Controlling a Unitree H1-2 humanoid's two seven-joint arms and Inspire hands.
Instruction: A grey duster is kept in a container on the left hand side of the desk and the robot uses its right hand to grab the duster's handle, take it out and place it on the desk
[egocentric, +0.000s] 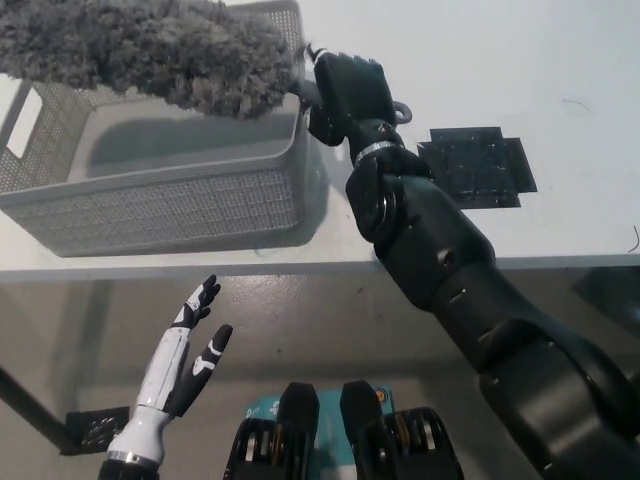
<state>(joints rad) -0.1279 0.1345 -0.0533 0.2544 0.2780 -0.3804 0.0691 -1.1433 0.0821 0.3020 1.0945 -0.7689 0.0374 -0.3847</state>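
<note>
One black right robot hand (345, 92) is clamped round the handle (304, 94) of the grey duster (150, 50), gripping the thin end so the fluffy head hangs over the far rim of the mesh container (170, 205), not down inside. The white left robot hand (188, 352) idles below the table (560, 230) edge, fingers (205, 293) spread, holding nothing. Table's plain white, with a black patch (475, 168) just beside the wrist and, I reckon, bare room beyond for a set-down.
</note>
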